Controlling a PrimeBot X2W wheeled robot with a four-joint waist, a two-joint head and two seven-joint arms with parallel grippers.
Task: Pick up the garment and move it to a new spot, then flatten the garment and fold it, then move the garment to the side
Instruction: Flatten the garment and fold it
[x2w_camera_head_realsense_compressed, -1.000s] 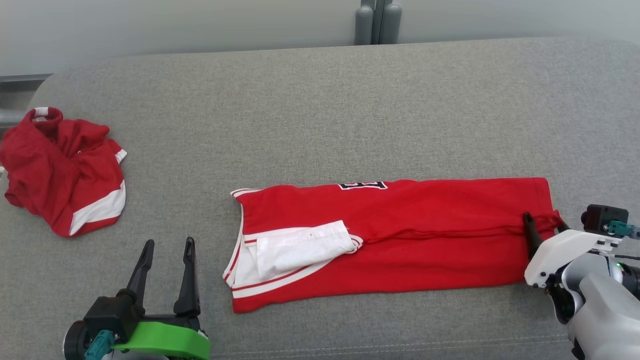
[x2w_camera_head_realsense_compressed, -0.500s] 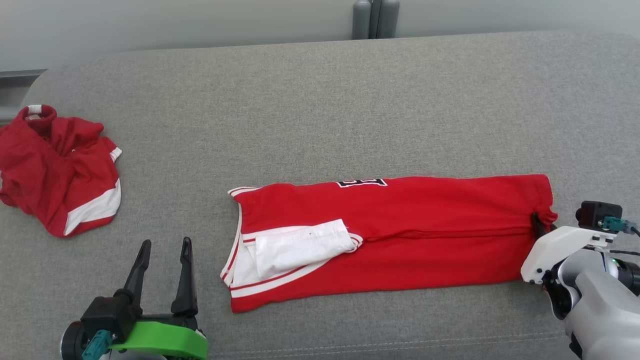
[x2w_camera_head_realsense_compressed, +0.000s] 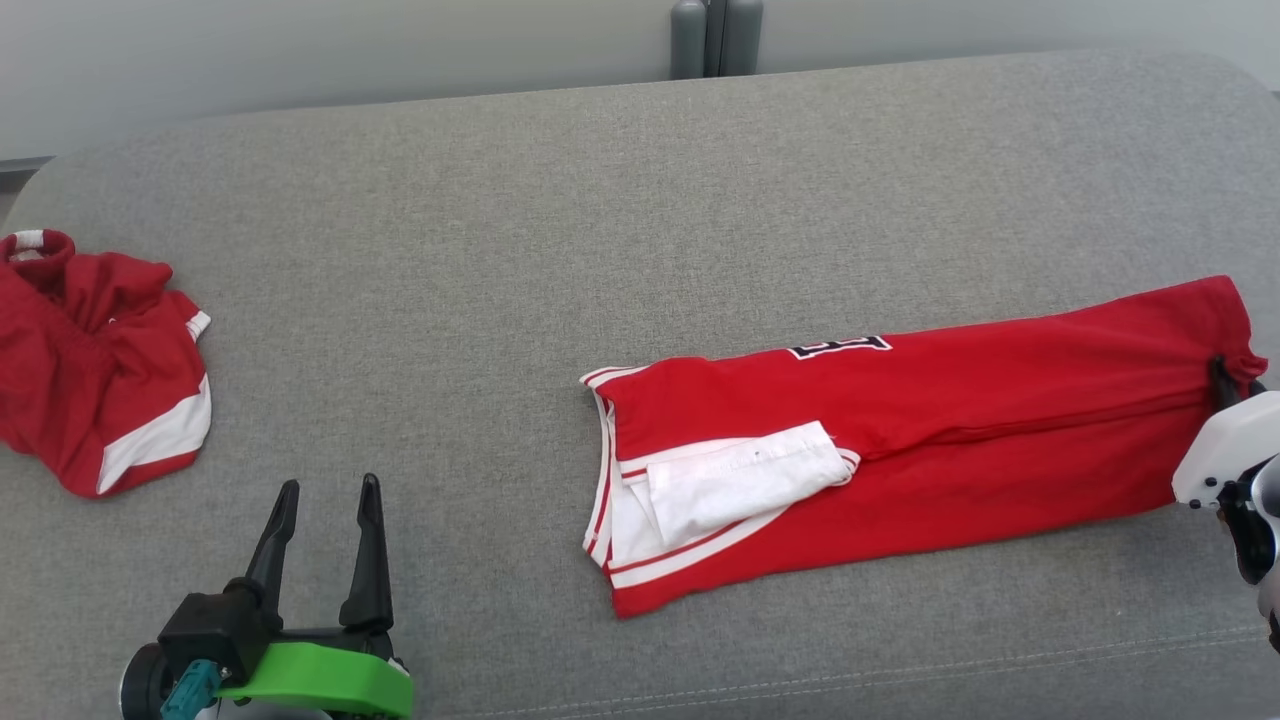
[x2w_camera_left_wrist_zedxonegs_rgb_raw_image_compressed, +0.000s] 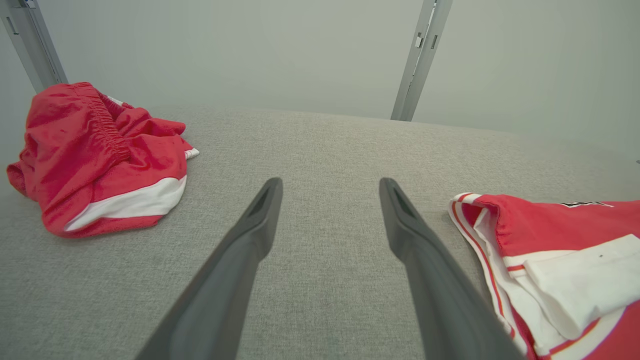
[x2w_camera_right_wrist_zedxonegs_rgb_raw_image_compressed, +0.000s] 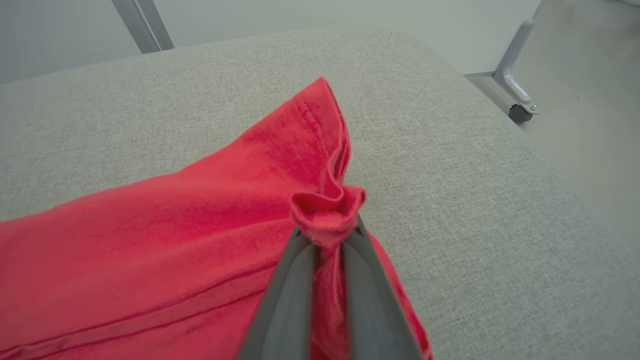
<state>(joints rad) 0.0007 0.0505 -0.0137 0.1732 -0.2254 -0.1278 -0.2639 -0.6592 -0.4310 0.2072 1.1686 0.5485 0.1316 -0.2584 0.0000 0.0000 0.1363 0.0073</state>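
Our right gripper (x2w_camera_right_wrist_zedxonegs_rgb_raw_image_compressed: 327, 232) has its fingers (x2w_camera_right_wrist_zedxonegs_rgb_raw_image_compressed: 290, 290) clenched on the hem of the folded garment (x2w_camera_head_realsense_compressed: 930, 420), which lies right of centre on the worktop (x2w_camera_head_realsense_compressed: 600, 200). We should drag low, sparing the folds; the left gripper (x2w_camera_head_realsense_compressed: 330, 485) stands released.

Head: you look down on the bench (x2w_camera_head_realsense_compressed: 640, 180).
Left wrist: low along it.
Right wrist: close; all 3 share the garment (x2w_camera_right_wrist_zedxonegs_rgb_raw_image_compressed: 150, 225).
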